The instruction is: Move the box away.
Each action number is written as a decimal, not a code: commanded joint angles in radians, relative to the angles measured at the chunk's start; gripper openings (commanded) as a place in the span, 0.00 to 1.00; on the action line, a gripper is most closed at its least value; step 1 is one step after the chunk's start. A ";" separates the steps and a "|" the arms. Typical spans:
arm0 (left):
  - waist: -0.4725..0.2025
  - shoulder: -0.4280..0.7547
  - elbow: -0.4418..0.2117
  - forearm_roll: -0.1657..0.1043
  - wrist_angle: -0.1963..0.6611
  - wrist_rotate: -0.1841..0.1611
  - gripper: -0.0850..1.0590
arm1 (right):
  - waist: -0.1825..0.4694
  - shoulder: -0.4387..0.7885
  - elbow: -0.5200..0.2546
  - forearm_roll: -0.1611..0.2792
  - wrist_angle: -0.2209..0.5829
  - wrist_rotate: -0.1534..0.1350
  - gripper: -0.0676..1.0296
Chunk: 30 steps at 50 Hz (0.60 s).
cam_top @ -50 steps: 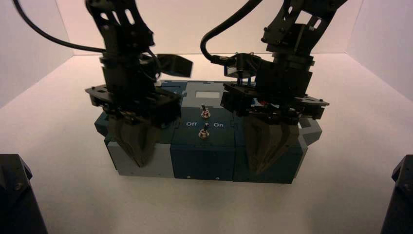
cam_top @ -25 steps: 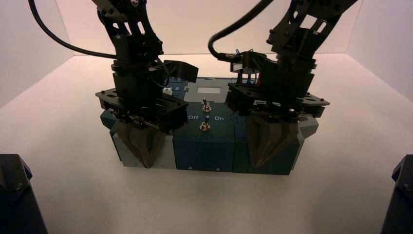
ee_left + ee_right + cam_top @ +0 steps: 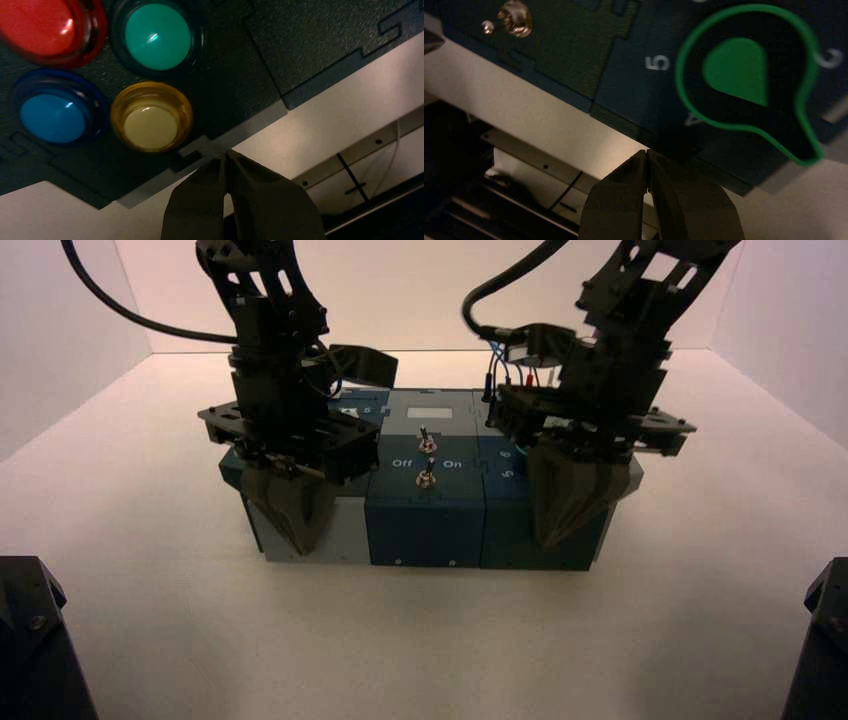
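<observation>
"Which buttons sit on the dark box point(image 3: 235, 75)?"
"Red point(image 3: 40, 27), green point(image 3: 158, 36), blue point(image 3: 53, 118) and yellow point(image 3: 150, 126), grouped together."
"And the left gripper point(image 3: 225, 155)?"
"Its fingertips are closed together by the box's edge, the yellow button nearest them."

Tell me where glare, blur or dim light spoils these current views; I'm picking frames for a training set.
High view: both arms dark against pale walls, the box legible; left wrist view: small glints on the red button and green button; right wrist view: dim, the green dial knob blurred, its rim most at the pointed end.
</observation>
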 commanded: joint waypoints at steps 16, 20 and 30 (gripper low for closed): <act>0.112 -0.003 -0.084 0.051 -0.017 0.006 0.05 | -0.098 -0.014 -0.063 -0.072 -0.026 0.002 0.04; 0.117 0.003 -0.097 0.051 -0.020 0.008 0.05 | -0.115 -0.009 -0.072 -0.083 -0.029 0.002 0.04; 0.118 0.032 -0.117 0.052 -0.028 0.008 0.05 | -0.132 -0.006 -0.084 -0.109 -0.038 0.000 0.04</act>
